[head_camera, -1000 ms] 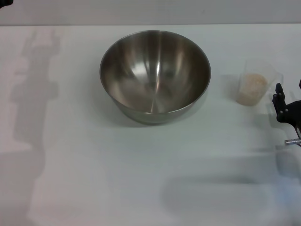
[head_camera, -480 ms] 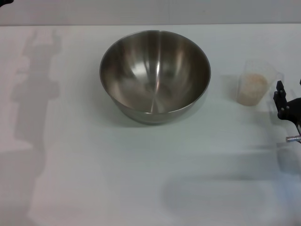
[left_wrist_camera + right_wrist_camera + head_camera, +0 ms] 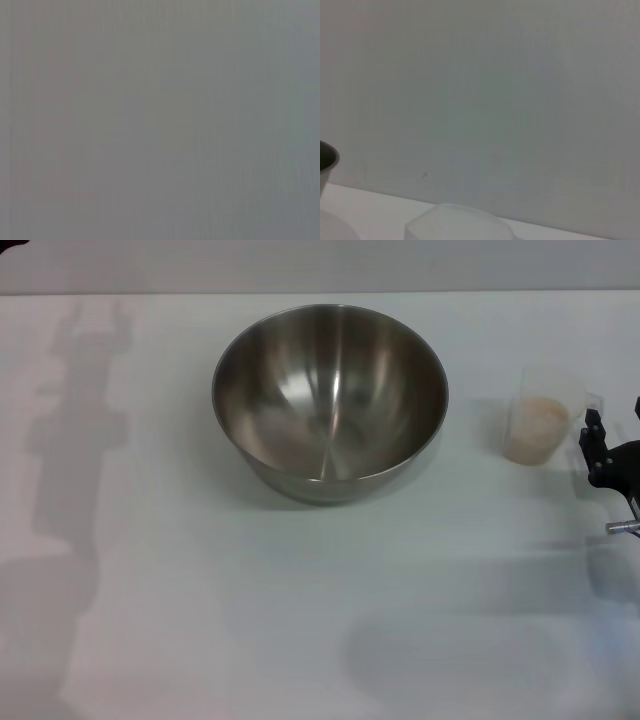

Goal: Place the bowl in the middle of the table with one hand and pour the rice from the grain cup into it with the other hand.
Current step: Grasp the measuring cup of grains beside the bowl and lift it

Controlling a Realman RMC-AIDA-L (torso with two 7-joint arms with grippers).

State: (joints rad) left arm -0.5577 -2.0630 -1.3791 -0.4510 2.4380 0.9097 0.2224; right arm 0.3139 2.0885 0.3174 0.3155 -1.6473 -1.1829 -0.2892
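The steel bowl point(image 3: 330, 400) stands empty and upright at the middle of the white table point(image 3: 200, 620). The clear grain cup point(image 3: 545, 420) stands to its right, holding rice point(image 3: 538, 430). My right gripper point(image 3: 614, 430) is at the right edge of the head view, just right of the cup and not touching it, with its fingers point(image 3: 592, 436) apart and empty. In the right wrist view the cup's rim point(image 3: 457, 222) shows close by and the bowl's edge point(image 3: 327, 159) farther off. Only a dark sliver of my left arm point(image 3: 10, 245) shows at the far left corner.
Arm shadows lie on the table at the left point(image 3: 75, 440) and at the front right point(image 3: 450, 650). The table's far edge point(image 3: 320, 292) meets a grey wall. The left wrist view shows only plain grey.
My right gripper has edged slightly farther along the table beside the cup. The bowl and the cup have not moved.
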